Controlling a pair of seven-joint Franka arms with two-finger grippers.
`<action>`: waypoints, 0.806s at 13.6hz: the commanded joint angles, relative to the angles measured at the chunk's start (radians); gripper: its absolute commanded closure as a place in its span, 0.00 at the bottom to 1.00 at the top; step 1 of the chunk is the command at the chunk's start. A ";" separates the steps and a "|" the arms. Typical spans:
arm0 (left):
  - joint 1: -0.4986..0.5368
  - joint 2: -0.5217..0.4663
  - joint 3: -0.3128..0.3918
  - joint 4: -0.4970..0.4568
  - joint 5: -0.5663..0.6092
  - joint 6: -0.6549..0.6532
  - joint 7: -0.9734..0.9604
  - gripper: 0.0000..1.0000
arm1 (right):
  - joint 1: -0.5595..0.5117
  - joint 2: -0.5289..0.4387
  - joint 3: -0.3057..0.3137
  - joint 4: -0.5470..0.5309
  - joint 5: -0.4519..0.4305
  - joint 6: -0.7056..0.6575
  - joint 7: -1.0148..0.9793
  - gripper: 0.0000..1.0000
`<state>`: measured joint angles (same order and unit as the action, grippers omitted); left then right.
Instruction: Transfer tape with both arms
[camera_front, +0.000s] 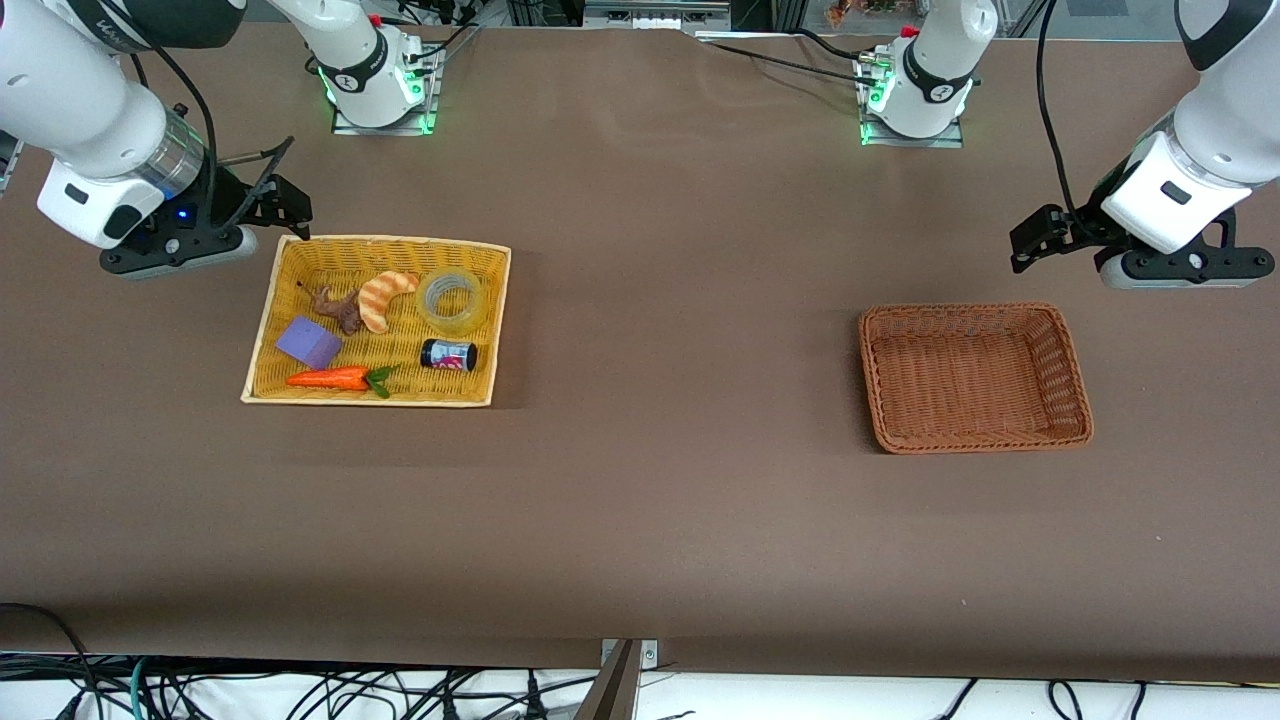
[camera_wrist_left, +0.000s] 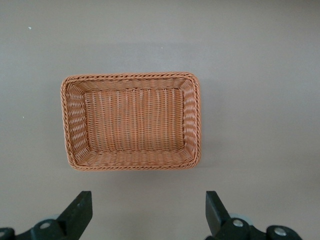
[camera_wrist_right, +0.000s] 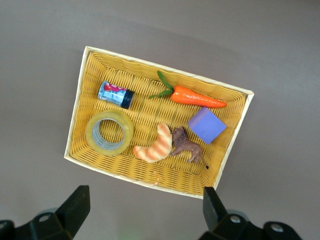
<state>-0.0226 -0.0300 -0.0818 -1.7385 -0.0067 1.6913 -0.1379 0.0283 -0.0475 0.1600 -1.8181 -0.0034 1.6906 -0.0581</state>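
The tape (camera_front: 428, 300), a translucent yellowish ring, lies flat in the yellow basket (camera_front: 390, 241), in the corner farthest from the front camera on the side toward the table's middle. It also shows in the right wrist view (camera_wrist_right: 90, 134). My right gripper (camera_front: 285, 200) is open and empty, up over the table just outside the basket's rim (camera_wrist_right: 145, 197). My left gripper (camera_front: 1035, 238) is open and empty, over bare table beside the empty brown basket (camera_front: 975, 308), which sits in the middle of the left wrist view (camera_wrist_left: 130, 76), with the gripper (camera_wrist_left: 149, 200) short of its rim.
The yellow basket also holds a croissant (camera_front: 385, 298), a small black can (camera_front: 447, 354), a carrot (camera_front: 335, 379), a purple block (camera_front: 308, 342) and a brown toy animal (camera_front: 340, 310). Brown table cloth lies between the two baskets.
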 joint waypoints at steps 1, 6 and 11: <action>0.007 -0.013 -0.004 0.001 -0.016 -0.005 0.018 0.00 | -0.010 -0.012 0.006 -0.010 0.002 -0.009 -0.008 0.00; 0.007 -0.013 -0.004 0.001 -0.016 -0.005 0.018 0.00 | -0.010 -0.012 0.006 -0.012 0.002 -0.011 -0.008 0.00; 0.007 -0.010 -0.004 0.008 -0.016 -0.005 0.018 0.00 | -0.010 -0.011 0.012 -0.018 0.002 -0.005 -0.006 0.00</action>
<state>-0.0226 -0.0303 -0.0818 -1.7360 -0.0067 1.6913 -0.1379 0.0283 -0.0472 0.1603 -1.8252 -0.0034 1.6888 -0.0581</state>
